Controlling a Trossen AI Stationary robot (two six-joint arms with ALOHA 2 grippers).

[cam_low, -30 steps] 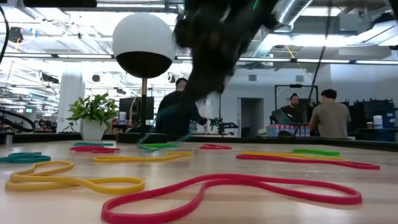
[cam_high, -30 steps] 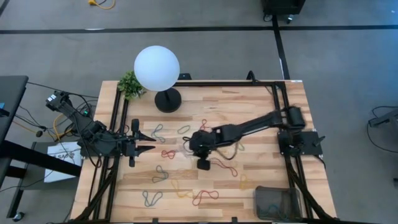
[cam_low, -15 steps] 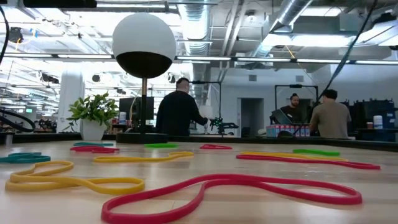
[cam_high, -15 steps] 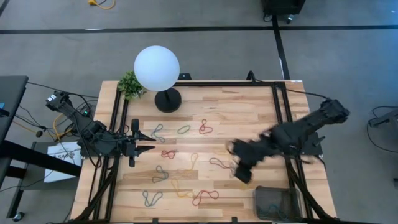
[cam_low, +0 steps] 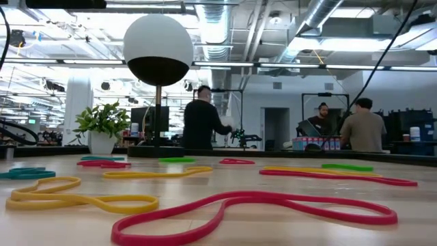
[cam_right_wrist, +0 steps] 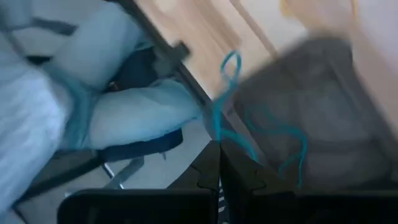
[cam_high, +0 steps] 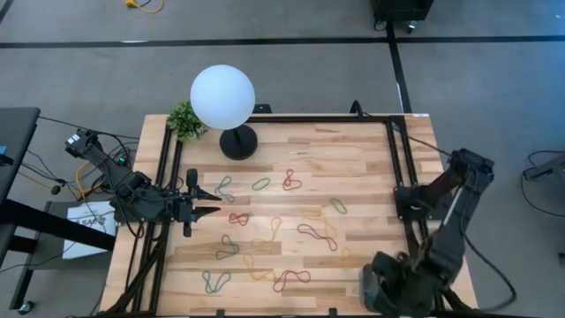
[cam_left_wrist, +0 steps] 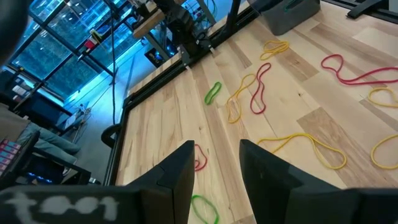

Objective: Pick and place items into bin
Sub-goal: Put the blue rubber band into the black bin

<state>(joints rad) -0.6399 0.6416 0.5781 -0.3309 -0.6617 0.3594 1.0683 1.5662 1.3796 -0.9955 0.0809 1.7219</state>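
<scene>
Hovering right over the small dark grey mesh-walled bin (cam_high: pixel 393 287) at the surface's near right corner, the right end effector (cam_right_wrist: pixel 221 163) has its fingers pinched together on a thin teal-blue rubber band loop (cam_right_wrist: pixel 231 65), which dangles in a twisty strand directly above the bin's open mouth (cam_right_wrist: pixel 323 112). So the thing that matters here is just "straight down": the bin sits underneath the band, and my guess is a simple let-go drops it in. At least one more teal loop seems to lie in the bin already, though it's blurry. The left end effector (cam_high: pixel 210 210) waits at the left edge of the surface, fingers spread apart, pointing toward the middle. The leftover loops, red (cam_high: pixel 291 280), yellow (cam_high: pixel 257 271), green (cam_high: pixel 261 184) and greyish (cam_high: pixel 215 282), are scattered across the middle and near part of the wooden surface (cam_high: pixel 353 159), mostly closer to that left arm.
</scene>
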